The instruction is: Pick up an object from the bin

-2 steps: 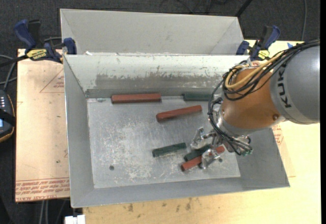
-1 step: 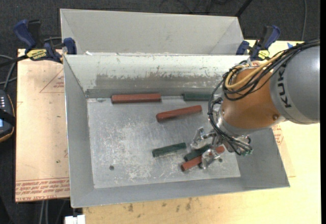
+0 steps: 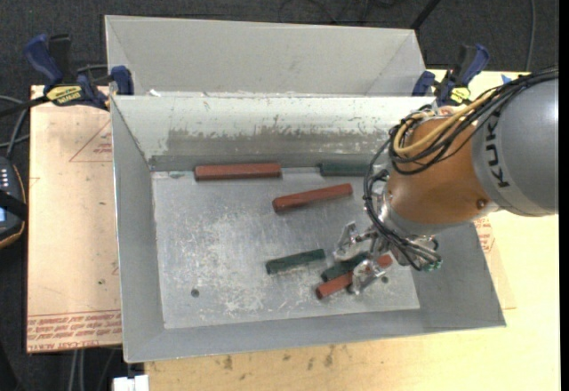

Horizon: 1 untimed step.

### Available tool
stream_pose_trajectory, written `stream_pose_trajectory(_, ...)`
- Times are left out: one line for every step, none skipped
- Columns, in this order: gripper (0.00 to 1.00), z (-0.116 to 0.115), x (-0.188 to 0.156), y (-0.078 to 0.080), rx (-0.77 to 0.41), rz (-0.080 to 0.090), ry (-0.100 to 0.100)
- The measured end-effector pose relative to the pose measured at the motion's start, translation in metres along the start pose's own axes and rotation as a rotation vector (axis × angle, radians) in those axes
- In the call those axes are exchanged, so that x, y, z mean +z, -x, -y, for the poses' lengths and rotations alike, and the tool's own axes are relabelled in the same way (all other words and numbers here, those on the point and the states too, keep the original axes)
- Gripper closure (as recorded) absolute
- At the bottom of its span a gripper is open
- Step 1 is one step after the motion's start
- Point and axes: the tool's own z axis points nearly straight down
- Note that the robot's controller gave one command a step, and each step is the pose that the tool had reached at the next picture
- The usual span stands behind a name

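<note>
Down low with the tool (image 3: 361, 268) in the near right part of the bin (image 3: 133, 229), right on top of a short red-brown bar (image 3: 331, 289) and a dark green stub (image 3: 336, 274) lying against it. Spread or pressed together? Cannot tell, with the business end buried among metal parts and cables. No sign of anything pinched yet.

Just to the left, a longer dark green bar (image 3: 295, 262); farther back, a second red-brown bar (image 3: 311, 198), well apart from the action.

Likely trouble from here: closing on two pieces at once, with red and green packed side by side, then lifting one half-caught and dropping it. Could also shove the short red-brown bar sideways instead of catching it, or grind into the bin floor by pressing too deep. Worth watching that crowded corner closely.
</note>
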Motion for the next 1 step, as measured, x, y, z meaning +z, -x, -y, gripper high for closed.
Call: stream_pose_trajectory(1.0, -0.0007, -0.0084, -0.0026, -0.001, -0.013, 0.003)
